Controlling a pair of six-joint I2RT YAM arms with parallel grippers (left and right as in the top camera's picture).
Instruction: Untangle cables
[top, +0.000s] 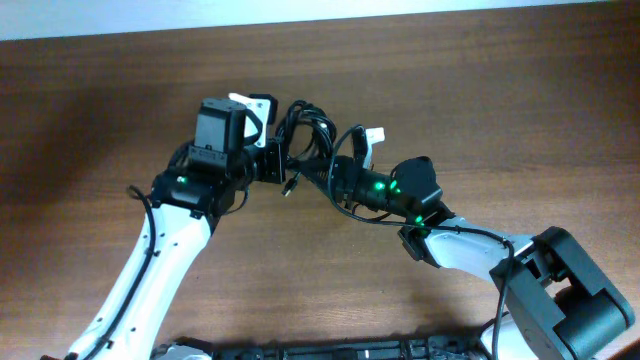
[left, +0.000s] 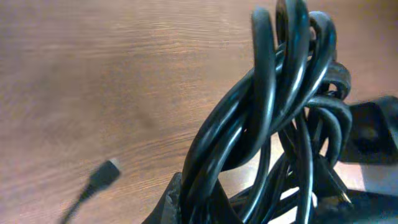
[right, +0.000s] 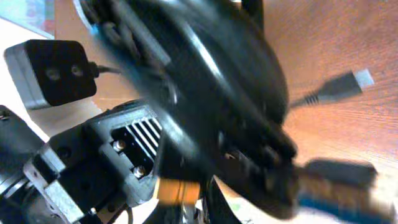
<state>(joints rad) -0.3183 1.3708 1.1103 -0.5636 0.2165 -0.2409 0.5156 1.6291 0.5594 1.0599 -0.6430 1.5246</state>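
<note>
So, overhead first: both my arms meet over the far middle of the table (top: 100, 110). The cables (top: 305, 128) sit as one knotted black clump right between my left gripper (top: 272, 162) and my right gripper (top: 336, 172). One plug (top: 290, 187) dangles loose below the clump, so I reckon the bundle is up off the wood rather than lying on it. That's probably the point of the pose: one side anchors while the other teases a loop out.

Left wrist view: the cables (left: 273, 124) fill the right half, several loops wound round each other and rising out of my left gripper at the bottom edge. I'd call that one closed narrow on the bundle. The loose plug (left: 107, 173) hangs off to the side over bare table.

Right wrist view: honestly a smeary mess. The cables (right: 211, 99) are a dark blur right against the lens. A plug (right: 348, 84) pokes out to the right, and my other arm's grey camera box (right: 50, 71) shows behind. I can't tell from this whether my right gripper is pinching anything or spread wide.

Nothing's separated yet and the knot looks intact, so I'd guess it's early going.
</note>
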